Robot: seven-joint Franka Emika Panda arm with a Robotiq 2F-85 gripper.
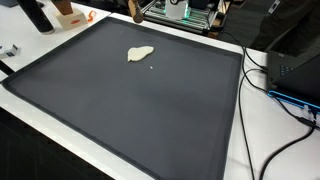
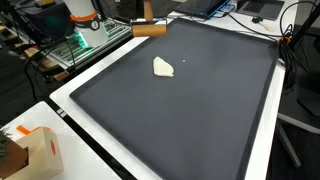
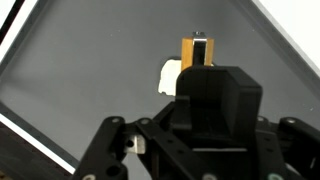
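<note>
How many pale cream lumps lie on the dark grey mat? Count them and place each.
1. The pale cream lump lies on the dark grey mat, off-centre, towards the edge with the orange-brown object. No other seems hidden.

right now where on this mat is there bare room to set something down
The mat is bare from the pale lump to its near rim and both sides. Crowded at the far edge, by the brown block.

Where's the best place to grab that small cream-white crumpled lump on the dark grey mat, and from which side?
Probably from straight above, pinching the small cream-white crumpled lump across its narrow middle. It lies low and flat on the dark grey mat, with nothing touching it, so a sideways approach has little to catch.
</note>
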